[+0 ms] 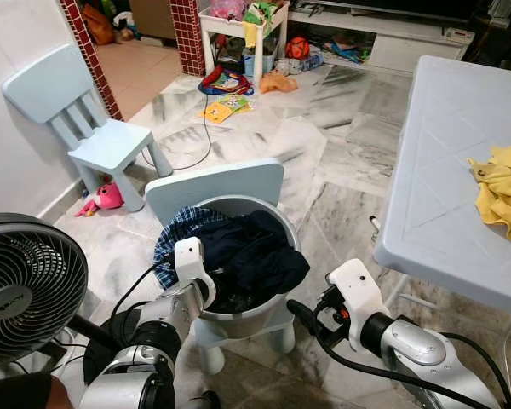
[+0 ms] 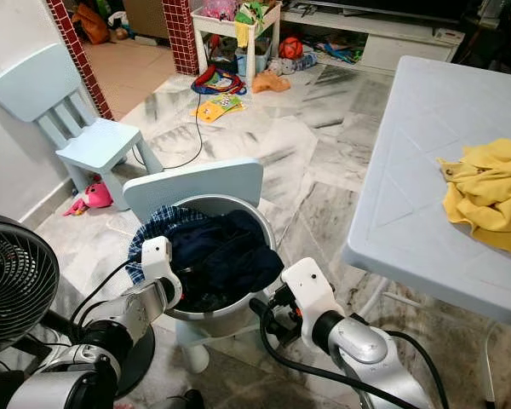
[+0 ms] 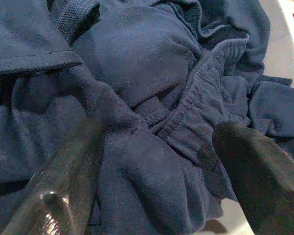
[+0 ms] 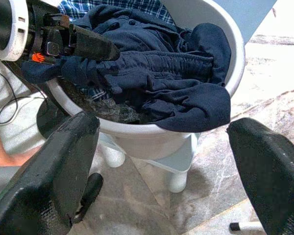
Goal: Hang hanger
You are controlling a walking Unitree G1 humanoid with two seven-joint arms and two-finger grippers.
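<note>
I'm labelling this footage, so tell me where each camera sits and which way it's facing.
Left eye view: on the head, looking forward and down at the white laundry bucket on a small chair; both silver arms show.
Right eye view: same head, same scene, plus the yellow cloth on the table.
Left wrist view: along the open left claw, close over the navy clothes.
Right wrist view: along the open right claw, facing the bucket; it shares the clothes and the left claw with the eye views.

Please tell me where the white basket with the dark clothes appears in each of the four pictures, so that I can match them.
Left eye: basket at lower centre, on a small chair.
Right eye: lower centre, a little further left.
Left wrist: only its pale wall at one edge, behind the navy clothes.
Right wrist: upper middle.
Shared landmark: the navy clothes.
</note>
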